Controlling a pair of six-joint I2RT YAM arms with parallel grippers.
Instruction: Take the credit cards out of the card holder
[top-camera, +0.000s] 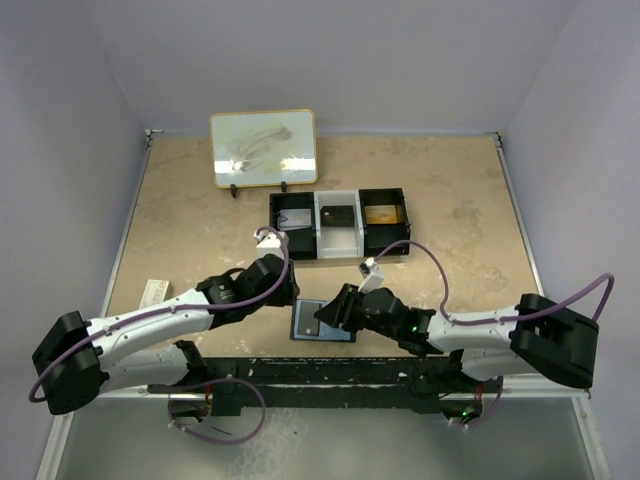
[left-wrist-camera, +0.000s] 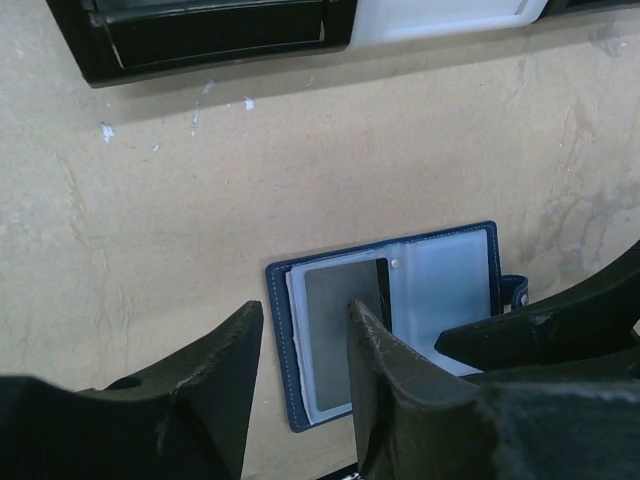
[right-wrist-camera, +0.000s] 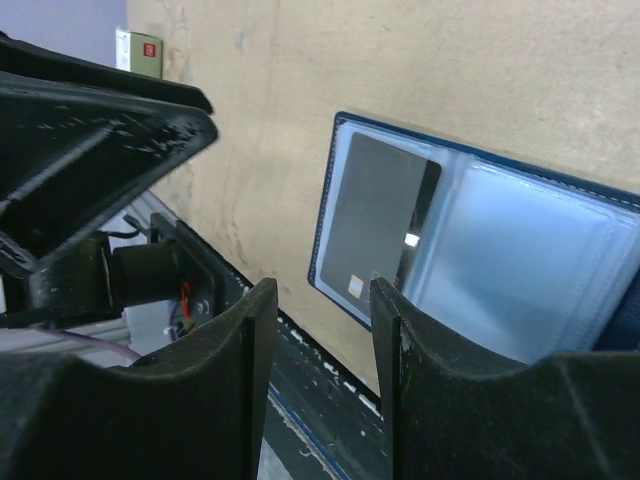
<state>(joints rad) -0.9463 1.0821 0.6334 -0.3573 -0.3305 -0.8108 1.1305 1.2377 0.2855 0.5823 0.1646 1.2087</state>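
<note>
The card holder (top-camera: 322, 324) lies open and flat on the table near the front edge, a navy folder with pale pocket panels (left-wrist-camera: 450, 280). A grey credit card (left-wrist-camera: 335, 320) sits in its left pocket, and it shows dark with a small chip in the right wrist view (right-wrist-camera: 375, 215). My left gripper (left-wrist-camera: 300, 335) hangs over the holder's left edge, open, one finger above the bare table and the other above the card. My right gripper (right-wrist-camera: 320, 325) hovers open over the middle of the holder, with nothing between its fingers.
A black three-compartment tray (top-camera: 340, 252) with a white middle section stands just behind the holder, with a flat item in each compartment. A small whiteboard (top-camera: 263, 148) leans at the back. A small red-and-white box (top-camera: 153, 291) lies at the left. The two arms nearly meet over the holder.
</note>
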